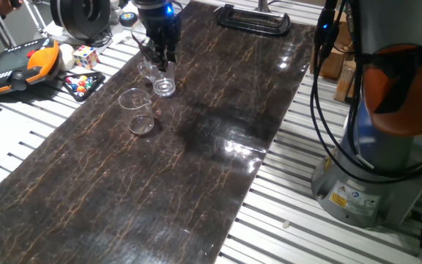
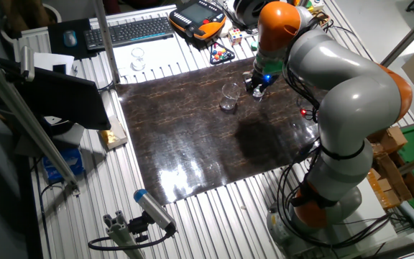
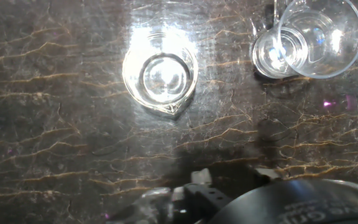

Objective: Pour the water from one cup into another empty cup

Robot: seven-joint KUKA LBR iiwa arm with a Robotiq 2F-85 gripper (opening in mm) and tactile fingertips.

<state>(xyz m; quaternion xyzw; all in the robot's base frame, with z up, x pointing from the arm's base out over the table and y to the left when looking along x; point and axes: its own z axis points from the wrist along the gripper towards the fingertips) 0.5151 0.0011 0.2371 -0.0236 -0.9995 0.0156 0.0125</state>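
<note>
Tumbler upright on the dark slab, gripper high up and to one side of it, not yet gripped.

Tumbler [image 1: 164, 83]: clear glass with a thick base, so likely heavy, rigid, slick and breakable; water barely discernible. It stands at the far left of the marble-patterned slab [image 1: 196, 169]. Best hold, I judge: mid-wall, fingers on opposite sides, above the base. Gripper [image 1: 161, 53] hangs well above and to one side of it; fingers are about half open. Tapered empty cup [image 1: 139, 110] stands near, on the tumbler's near-left side, apart from it.
</note>
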